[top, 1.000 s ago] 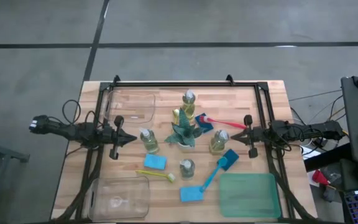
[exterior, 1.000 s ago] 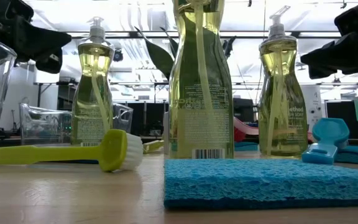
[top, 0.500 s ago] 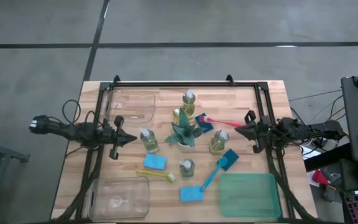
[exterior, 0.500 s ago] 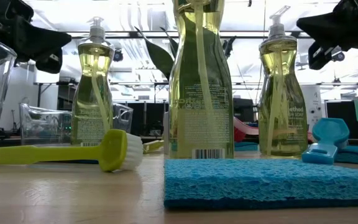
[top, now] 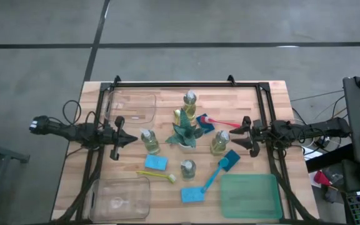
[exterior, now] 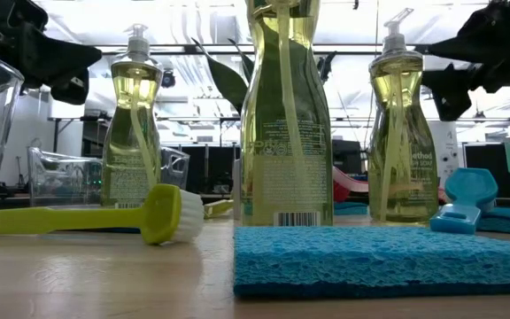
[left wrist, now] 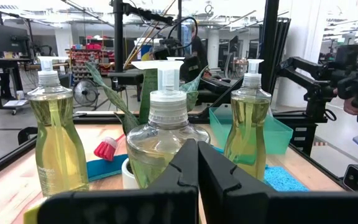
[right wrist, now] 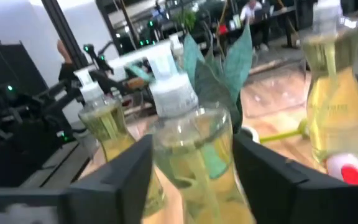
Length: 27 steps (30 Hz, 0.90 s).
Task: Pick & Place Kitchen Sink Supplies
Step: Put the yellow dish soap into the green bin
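Observation:
Several clear pump bottles of yellow-green liquid stand upright around a spiky green plant (top: pixel 184 134): one at the left (top: pixel 149 141), one at the right (top: pixel 219 142), one near (top: pixel 187 169), one far (top: pixel 190 103). Blue sponges (top: pixel 155 163) (top: pixel 192 195) lie flat on the table. A yellow-green brush (top: pixel 158 176), a blue brush (top: pixel 220 169) and a red-pink brush (top: pixel 220 123) lie among them. My right gripper (top: pixel 237 135) is open and level, facing the right bottle (right wrist: pixel 188 134) and touching nothing. My left gripper (top: pixel 130 140) is shut and level, short of the left bottle (left wrist: pixel 166 134).
Two clear bins stand at the far left (top: pixel 130 106) and near left (top: pixel 119 198). A green tray (top: pixel 250 195) sits at the near right. A black frame (top: pixel 186 84) runs along the table's far edge and both sides. The bottles and plant crowd the middle.
My right gripper has rolled about its pointing line and opened its fingers, which were shut a second ago. It stays at the table's right side beside the right bottle. No object has moved.

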Tool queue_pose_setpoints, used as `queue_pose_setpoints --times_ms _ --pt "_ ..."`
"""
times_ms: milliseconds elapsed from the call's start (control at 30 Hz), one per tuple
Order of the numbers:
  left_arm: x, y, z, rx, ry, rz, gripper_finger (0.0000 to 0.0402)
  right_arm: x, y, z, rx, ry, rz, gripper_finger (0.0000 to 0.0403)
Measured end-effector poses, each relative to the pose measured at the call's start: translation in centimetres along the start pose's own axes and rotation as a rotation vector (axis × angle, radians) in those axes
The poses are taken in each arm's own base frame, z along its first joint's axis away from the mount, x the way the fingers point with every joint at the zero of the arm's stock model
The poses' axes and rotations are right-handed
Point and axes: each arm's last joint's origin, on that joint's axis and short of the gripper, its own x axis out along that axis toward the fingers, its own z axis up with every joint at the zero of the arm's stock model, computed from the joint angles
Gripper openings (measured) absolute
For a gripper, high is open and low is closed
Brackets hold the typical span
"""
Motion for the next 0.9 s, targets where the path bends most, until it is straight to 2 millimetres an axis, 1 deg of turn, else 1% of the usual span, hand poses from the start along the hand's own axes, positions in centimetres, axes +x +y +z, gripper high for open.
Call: queue_pose_setpoints --times_ms 67,167,267,333,433,533,733,900 --pt "0.0 0.0 0.0 0.000 0.000 0.000 0.0000 0.2 -0.1 -0.2 -0.002 0.019 -0.007 0.0265" --pt "0.0 0.0 0.0 0.000 0.000 0.000 0.0000 0.4 -0.1 -0.5 -0.025 0.050 -0.016 0.0307" --pt "0.0 0.0 0.0 0.000 0.000 0.000 0.0000 0.6 -0.1 -0.8 -0.051 0.096 0.015 0.0334" --pt "0.0 0.0 0.0 0.000 0.000 0.000 0.0000 0.7 -0.1 -1.1 -0.056 0.124 0.022 0.0344" --pt "0.0 0.0 0.0 0.000 0.000 0.000 0.0000 0.9 0.0 -1.5 -0.066 0.155 0.028 0.0349" --pt "0.0 0.0 0.0 0.000 0.000 0.000 0.0000 1.1 0.2 -1.6 -0.078 0.168 0.039 0.0346" --pt "0.0 0.0 0.0 0.000 0.000 0.000 0.0000 1.5 0.6 -1.1 -0.168 0.094 0.068 0.0338" --pt "0.0 0.0 0.0 0.000 0.000 0.000 0.0000 1.7 0.3 -1.3 -0.202 0.100 0.002 0.0337"
